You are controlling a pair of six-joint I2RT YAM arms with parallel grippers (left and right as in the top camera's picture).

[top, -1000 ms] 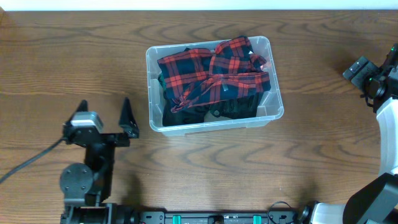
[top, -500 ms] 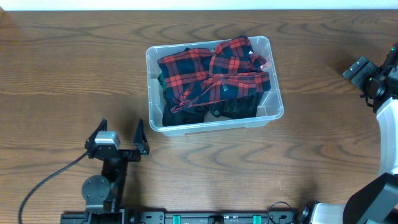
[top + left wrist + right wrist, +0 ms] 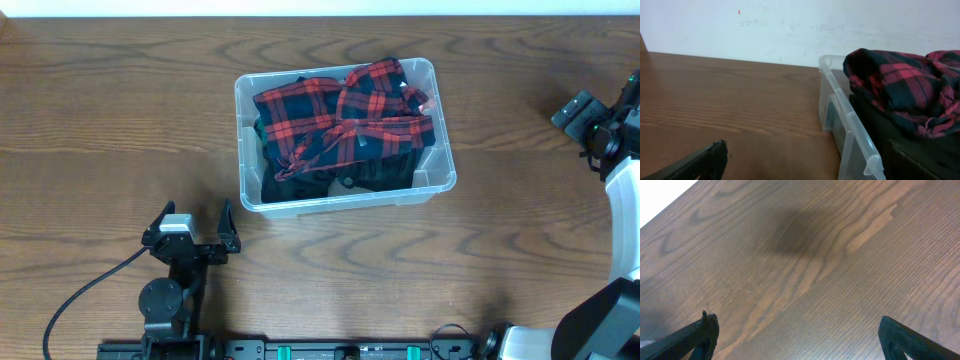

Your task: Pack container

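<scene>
The clear plastic container (image 3: pixel 243 150) stands at the table's middle back, filled above its rim. A red and navy plaid shirt (image 3: pixel 345 115) lies on top of dark clothes (image 3: pixel 380 172). My left gripper (image 3: pixel 195 222) is open and empty, well above the table near the front edge, in front of and left of the container's near left corner. The left wrist view shows the container's rim (image 3: pixel 850 120) between the open jaws and the plaid shirt (image 3: pixel 900 85) to the right. My right gripper (image 3: pixel 603 100) is at the far right, open and empty over bare wood (image 3: pixel 800 340).
The wooden table (image 3: pixel 120 110) stretches around the container. A white wall (image 3: pixel 765 25) runs behind the table's far edge. A black cable (image 3: pixel 80 290) trails from the left arm toward the front left.
My left arm has drawn back toward the front edge and shifted right, its jaws still open. The container, the clothes and the right arm have not moved.
</scene>
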